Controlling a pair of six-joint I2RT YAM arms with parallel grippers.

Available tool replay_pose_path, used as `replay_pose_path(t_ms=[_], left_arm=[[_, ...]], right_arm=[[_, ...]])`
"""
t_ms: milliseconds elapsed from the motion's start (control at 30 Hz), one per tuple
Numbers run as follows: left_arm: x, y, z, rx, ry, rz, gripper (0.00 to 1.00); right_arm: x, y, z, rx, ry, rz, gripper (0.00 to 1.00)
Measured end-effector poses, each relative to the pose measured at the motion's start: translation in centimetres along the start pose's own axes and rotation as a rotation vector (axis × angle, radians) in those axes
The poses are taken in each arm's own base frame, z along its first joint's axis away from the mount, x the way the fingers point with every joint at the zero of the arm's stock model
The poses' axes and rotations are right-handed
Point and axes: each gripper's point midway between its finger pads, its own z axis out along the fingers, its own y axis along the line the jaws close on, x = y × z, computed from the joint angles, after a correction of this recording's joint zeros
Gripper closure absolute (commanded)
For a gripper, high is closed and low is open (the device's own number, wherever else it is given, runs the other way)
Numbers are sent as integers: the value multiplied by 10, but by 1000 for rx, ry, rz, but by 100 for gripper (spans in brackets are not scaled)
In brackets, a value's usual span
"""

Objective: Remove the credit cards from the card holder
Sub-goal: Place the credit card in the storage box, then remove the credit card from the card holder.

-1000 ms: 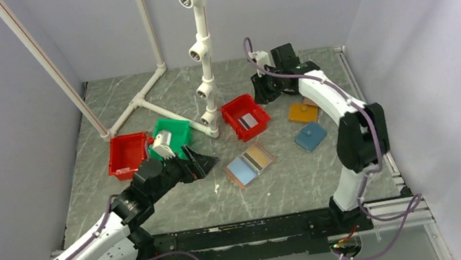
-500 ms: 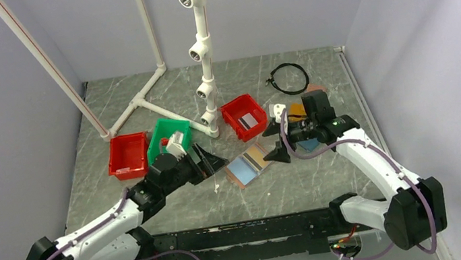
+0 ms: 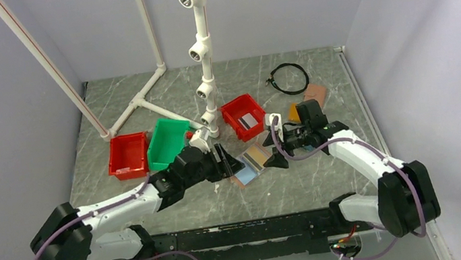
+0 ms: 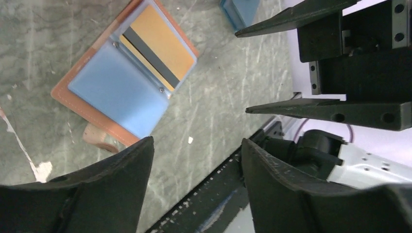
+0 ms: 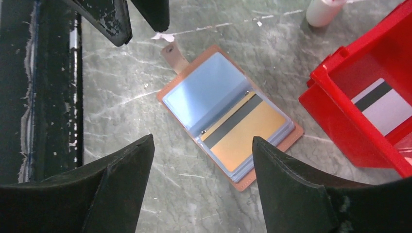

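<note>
Within the last second the right arm has swung in from the far right corner of the table point(image 3: 303, 181), and the left arm has reached forward from beside the bins. Both now flank the card holder point(image 5: 214, 114), which has not moved. The holder lies open and flat near the middle of the table, a little toward the near edge, with its blue lining up and its snap tab pointing at the left arm.

The left claw point(image 4: 197, 145) hangs just beside the holder with its fingers spread and nothing between them. The right claw point(image 5: 203, 141) is directly above it, also spread wide and empty. This looks like the set-up for another extraction, probably one claw pinning the leather while the other draws a card out.

A gold card point(image 5: 250, 141) with a dark stripe sits in the holder's right pocket, so the task is not finished. Whether another card lies behind it cannot be told.

The red bin point(image 5: 340, 121) just beyond the holder, toward the far edge, holds a grey-white card point(image 5: 388, 109) with a dark stripe, so at least one card is out already. Toward the left edge stand a green bin point(image 3: 168, 142) and a second red bin point(image 3: 128, 159). No card shows in either from above.
</note>
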Motion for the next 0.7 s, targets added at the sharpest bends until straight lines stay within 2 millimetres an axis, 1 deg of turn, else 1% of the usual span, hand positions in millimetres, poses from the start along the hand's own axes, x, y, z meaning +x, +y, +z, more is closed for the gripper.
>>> replay_pose_path(t_ms=[133, 233, 267, 400, 500, 600, 700], left_arm=[[4, 9, 13, -1, -13, -11, 48], [8, 20, 28, -18, -23, -33, 54], [10, 23, 33, -24, -22, -39, 55], [19, 40, 54, -52, -9, -60, 57], [25, 48, 64, -63, -2, -75, 57], [25, 49, 71, -50, -11, -90, 57], [24, 46, 75, -30, -23, -106, 57]], right_arm=[[13, -11, 4, 35, 47, 16, 41], [24, -18, 7, 54, 82, 50, 54], [27, -19, 8, 55, 92, 69, 56], [37, -24, 16, 41, 121, 176, 56], [43, -24, 20, 34, 130, 267, 55], [46, -24, 19, 32, 122, 373, 56], [50, -33, 19, 41, 125, 477, 55]])
